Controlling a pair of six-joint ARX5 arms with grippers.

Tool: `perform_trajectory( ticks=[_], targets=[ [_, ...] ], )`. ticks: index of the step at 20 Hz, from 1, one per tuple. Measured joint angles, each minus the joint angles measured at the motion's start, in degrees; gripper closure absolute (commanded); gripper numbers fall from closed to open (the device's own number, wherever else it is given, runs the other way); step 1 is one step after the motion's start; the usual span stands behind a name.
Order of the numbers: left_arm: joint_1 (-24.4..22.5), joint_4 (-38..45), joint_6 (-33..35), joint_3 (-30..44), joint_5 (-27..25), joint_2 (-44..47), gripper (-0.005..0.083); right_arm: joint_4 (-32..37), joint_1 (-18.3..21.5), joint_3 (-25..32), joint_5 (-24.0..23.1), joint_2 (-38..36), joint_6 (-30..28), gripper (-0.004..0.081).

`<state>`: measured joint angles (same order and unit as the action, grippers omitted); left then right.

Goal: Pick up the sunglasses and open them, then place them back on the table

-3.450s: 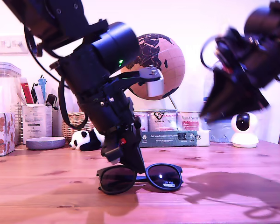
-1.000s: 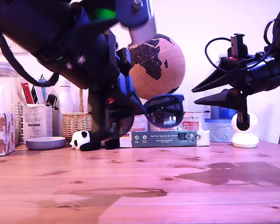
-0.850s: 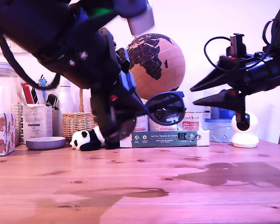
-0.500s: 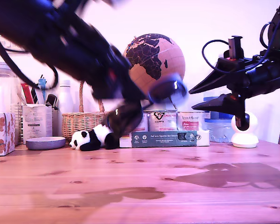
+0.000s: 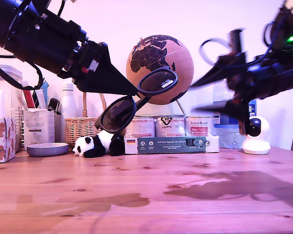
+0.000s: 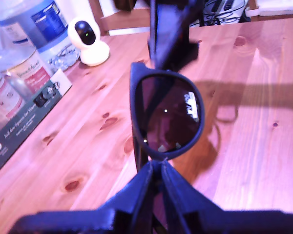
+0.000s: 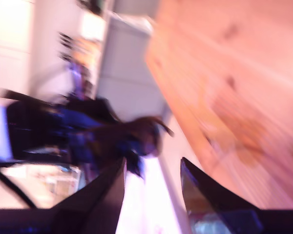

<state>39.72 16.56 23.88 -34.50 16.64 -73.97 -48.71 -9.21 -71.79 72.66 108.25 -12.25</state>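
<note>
Exterior view: sunglasses lifted and pinched in my first gripper, unopened; my second gripper gaping, empty; table placement pending.

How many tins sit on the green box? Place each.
3 on the green box: first tin by the sunglasses' lower lens, second tin under the globe, third tin nearest the white camera. Others may be hidden.

The table is reddish pine with dark knots. Its near part is bare — everything sits along the far edge. From the exterior view's left: a patterned box, a shallow dish, a toy panda, a flat green box — and a small white camera at the right.
</note>
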Motion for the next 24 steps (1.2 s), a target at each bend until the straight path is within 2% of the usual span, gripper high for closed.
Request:
perform_trajectory(
  ticks=[2, 7, 14, 21, 24],
  targets=[
    [0.0, -1.0, 0.6, 0.0, 0.0, 0.0, 0.0793, 0.0, -1.3, 0.0, -2.3, 0.0, 0.2, 0.0451],
    [0.0, -3.9, 2.3, 0.0, 0.2, 0.0, 0.0793, -1.2, -2.0, -0.1, -2.7, 0.0, 0.2, 0.0452],
    [0.0, -5.0, 3.1, 0.0, 0.2, -0.1, 0.0793, -3.8, -2.5, -0.6, -0.1, 0.0, -2.2, 0.0452],
    [0.0, -5.0, 3.1, 0.0, 0.2, -1.7, 0.0793, -5.6, -4.8, -0.9, -0.1, 0.0, -4.5, 0.0452],
    [0.0, -5.1, 3.1, 0.0, 0.2, -1.7, 0.0793, -6.0, -5.2, -1.0, -3.7, 0.0, -4.6, 0.0452]
  ],
)
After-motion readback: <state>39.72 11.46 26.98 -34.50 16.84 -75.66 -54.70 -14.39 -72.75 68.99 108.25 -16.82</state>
